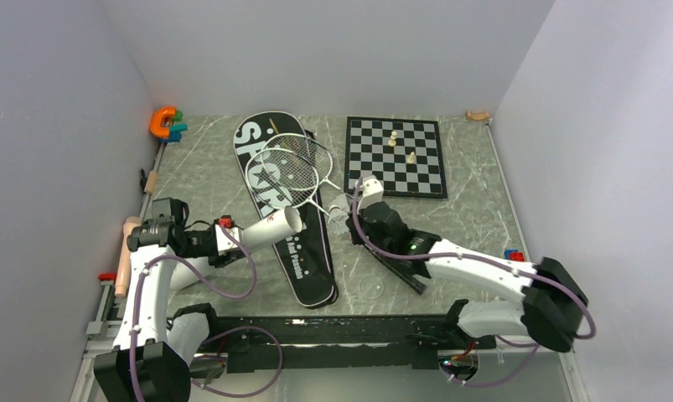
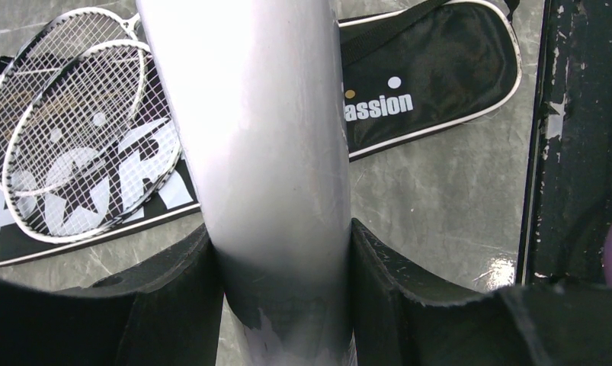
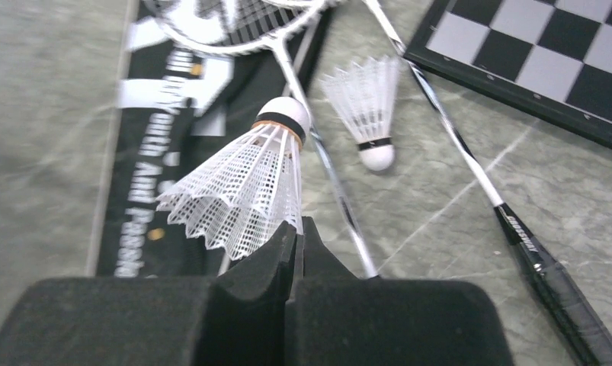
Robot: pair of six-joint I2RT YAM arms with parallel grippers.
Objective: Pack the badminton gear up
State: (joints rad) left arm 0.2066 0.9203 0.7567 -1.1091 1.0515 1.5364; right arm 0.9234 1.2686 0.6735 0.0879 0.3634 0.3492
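Observation:
My left gripper (image 1: 230, 240) is half open around the whitish tube (image 1: 271, 227) and holds it tilted over the black racket bag (image 1: 306, 261), open end to the right. In the left wrist view the tube (image 2: 264, 145) fills the gap between the fingers (image 2: 177, 282). My right gripper (image 3: 297, 229) is shut on the skirt edge of a white shuttlecock (image 3: 241, 191), held above the table. A second shuttlecock (image 3: 367, 107) lies on the table by the racket shafts. Two white-framed rackets (image 1: 287, 167) lie on the bag, their black handles (image 1: 401, 270) under my right arm.
The chessboard (image 1: 397, 155) with pale pieces lies at the back right. Coloured toy blocks (image 1: 167, 123) sit at the back left corner. A small clear round lid (image 1: 370, 287) lies near the front. A red and blue block (image 1: 514, 255) sits by the right wall.

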